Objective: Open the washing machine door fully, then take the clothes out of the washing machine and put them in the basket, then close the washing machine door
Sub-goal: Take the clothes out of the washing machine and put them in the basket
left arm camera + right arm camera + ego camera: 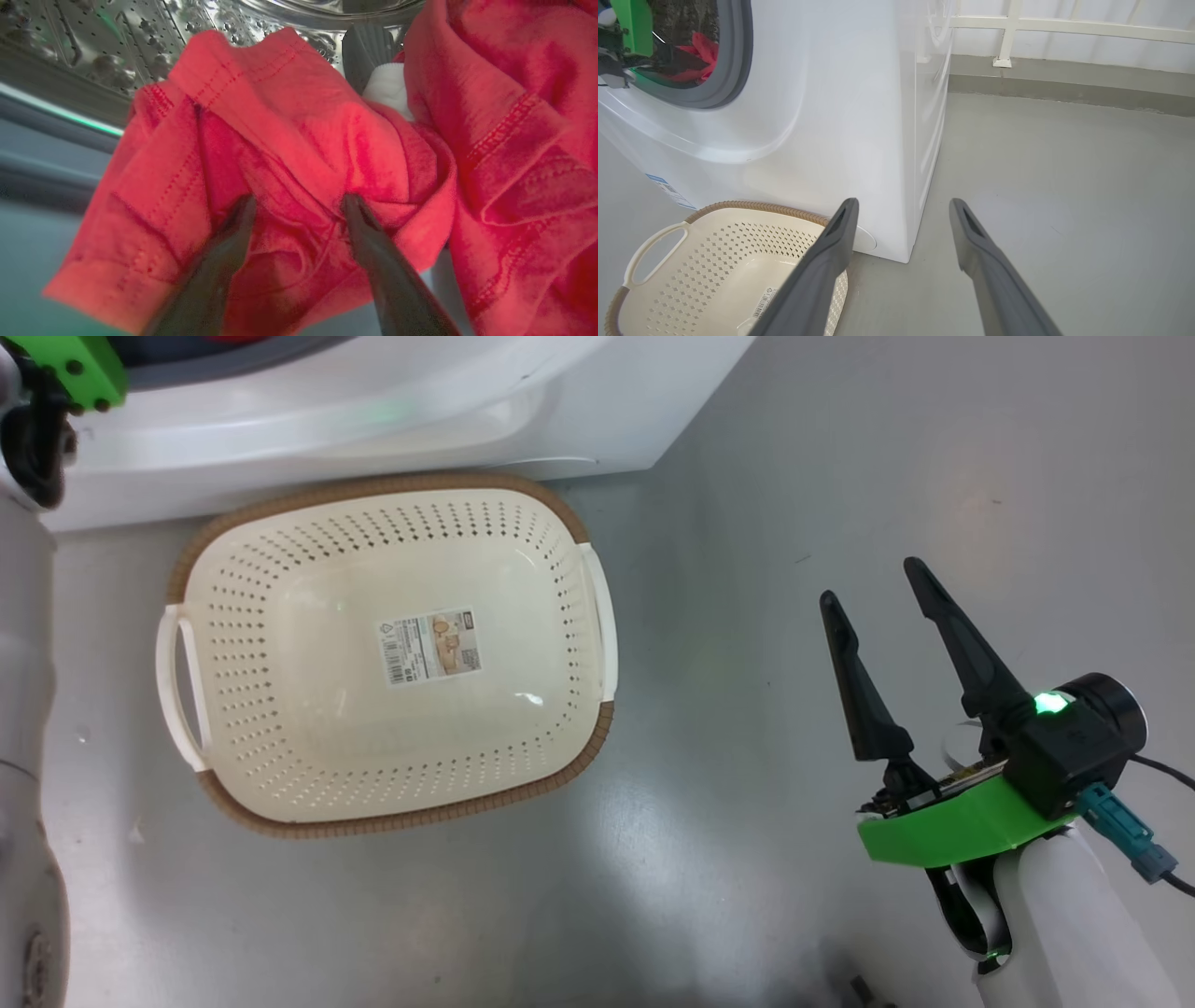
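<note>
Grey floor (747, 616); empty basket (373, 485) just before washing machine (373, 420). Left gripper (299, 200) inside drum (117, 46), jaws wide, red clothes (289, 130) directly ahead, fold probably touching, nothing clamped. Right gripper (872, 583) wide too, idle, well right of basket; left nearer.

Grey floor (747, 616) and a white rail (1064, 28)
The floor spreads across the right and bottom of the head view, smooth and glossy, with pale reflections and a few small dark marks. At the upper right of the right wrist view, the rail's post (1007, 35) stands on a low grey kerb (1064, 84).
</note>
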Controlling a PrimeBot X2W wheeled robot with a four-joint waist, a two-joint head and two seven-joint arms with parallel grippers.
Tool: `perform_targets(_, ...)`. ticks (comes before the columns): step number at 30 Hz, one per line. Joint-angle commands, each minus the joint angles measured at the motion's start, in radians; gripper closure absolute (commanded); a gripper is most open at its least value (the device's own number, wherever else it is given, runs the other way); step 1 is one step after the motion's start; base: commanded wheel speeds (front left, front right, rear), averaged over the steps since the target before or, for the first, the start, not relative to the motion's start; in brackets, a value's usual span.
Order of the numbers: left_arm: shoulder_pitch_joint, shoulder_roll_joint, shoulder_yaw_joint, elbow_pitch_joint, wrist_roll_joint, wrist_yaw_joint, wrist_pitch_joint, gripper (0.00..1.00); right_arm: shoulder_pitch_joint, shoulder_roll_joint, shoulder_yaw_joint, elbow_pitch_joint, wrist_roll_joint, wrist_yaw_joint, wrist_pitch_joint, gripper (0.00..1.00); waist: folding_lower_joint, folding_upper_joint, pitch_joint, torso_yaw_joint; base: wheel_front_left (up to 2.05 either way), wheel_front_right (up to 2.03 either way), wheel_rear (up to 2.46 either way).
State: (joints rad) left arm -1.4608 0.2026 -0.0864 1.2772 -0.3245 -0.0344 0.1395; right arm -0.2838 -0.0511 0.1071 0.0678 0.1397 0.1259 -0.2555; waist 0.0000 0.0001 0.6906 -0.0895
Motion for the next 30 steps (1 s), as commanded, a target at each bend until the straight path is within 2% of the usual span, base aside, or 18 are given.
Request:
perform_targets(1, -0.004, 0.059, -0.004, -0.007, 0.009, 0.011, 0.009, 0.0, 0.007, 0.001, 0.024, -0.026, 0.027, 0.005, -0.006, 0.0, 0.0, -0.0001, 0.007, -0.009, 0.0, 0.0, 0.0)
perform_targets(4, -0.003, 0.067, -0.014, -0.004, 0.015, 0.022, 0.011, 0.0, 0.006, 0.001, 0.026, -0.024, 0.032, 0.005, -0.006, 0.0, 0.0, -0.0001, 0.013, -0.014, 0.0, 0.0, 0.0)
perform_targets(5, -0.002, 0.068, -0.017, -0.003, 0.017, 0.023, 0.01, 0.09, 0.005, 0.001, 0.027, -0.024, 0.033, 0.005, -0.006, 0.0, 0.0, -0.0001, 0.015, -0.015, 0.0, 0.0, 0.0)
perform_targets(6, -0.002, 0.068, -0.018, -0.003, 0.016, 0.024, 0.007, 0.51, 0.004, 0.001, 0.028, -0.023, 0.034, 0.005, -0.006, 0.0, 0.0, -0.0001, 0.016, -0.016, 0.0, 0.0, 0.0)
perform_targets(7, -0.002, 0.067, -0.019, -0.002, 0.014, 0.023, 0.006, 0.85, 0.003, 0.001, 0.028, -0.023, 0.036, 0.005, -0.006, 0.0, 0.0, -0.0001, 0.018, -0.016, 0.0, 0.0, 0.0)
perform_targets(8, -0.002, 0.067, -0.02, -0.002, 0.013, 0.023, 0.004, 1.0, 0.003, 0.001, 0.028, -0.022, 0.037, 0.005, -0.006, 0.0, 0.0, -0.0001, 0.019, -0.016, 0.0, 0.0, 0.0)
perform_targets(13, -0.001, 0.062, -0.026, -0.003, 0.009, 0.017, -0.033, 1.0, 0.001, 0.001, 0.027, -0.019, 0.037, 0.005, -0.006, 0.0, 0.0, -0.0001, 0.023, -0.01, 0.0, 0.0, 0.0)
perform_targets(23, 0.01, 0.052, -0.027, -0.027, -0.008, -0.003, -0.198, 1.0, -0.003, 0.001, 0.023, -0.007, 0.029, 0.005, -0.006, 0.0, 0.0, -0.0001, 0.018, 0.019, 0.0, 0.0, 0.0)
perform_targets(30, 0.011, 0.051, -0.032, -0.028, -0.014, -0.012, -0.272, 1.0, -0.003, 0.001, 0.024, 0.006, 0.023, 0.005, -0.006, 0.0, 0.0, -0.0001, 0.006, 0.029, 0.0, 0.0, 0.0)
